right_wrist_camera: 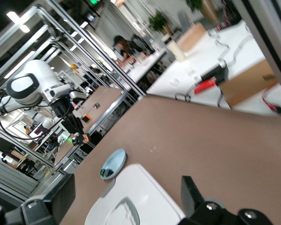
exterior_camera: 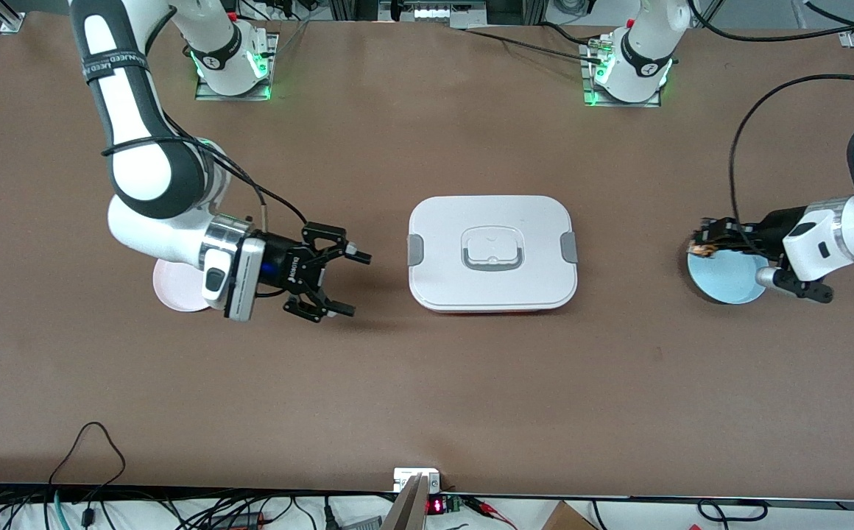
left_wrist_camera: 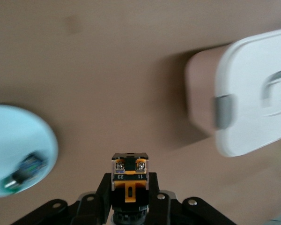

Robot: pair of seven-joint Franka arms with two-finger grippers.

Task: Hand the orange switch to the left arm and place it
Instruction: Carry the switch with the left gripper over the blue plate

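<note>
My left gripper (exterior_camera: 701, 245) is shut on the orange switch (exterior_camera: 705, 250) and holds it up over the edge of a light blue plate (exterior_camera: 725, 283). The left wrist view shows the switch (left_wrist_camera: 129, 176) upright between the black fingers (left_wrist_camera: 103, 192), its metal contacts on top. My right gripper (exterior_camera: 357, 285) is open and empty, held beside the white box (exterior_camera: 492, 254) toward the right arm's end of the table. The right wrist view shows its spread fingers (right_wrist_camera: 192, 194) with the box (right_wrist_camera: 145, 197) between them farther off.
A pink plate (exterior_camera: 177, 291) lies under the right arm's wrist. A small blue, green-capped switch (left_wrist_camera: 24, 171) lies on the blue plate (left_wrist_camera: 14, 140). The box (left_wrist_camera: 253, 93) stands mid-table between the two grippers. Cables run along the table's edges.
</note>
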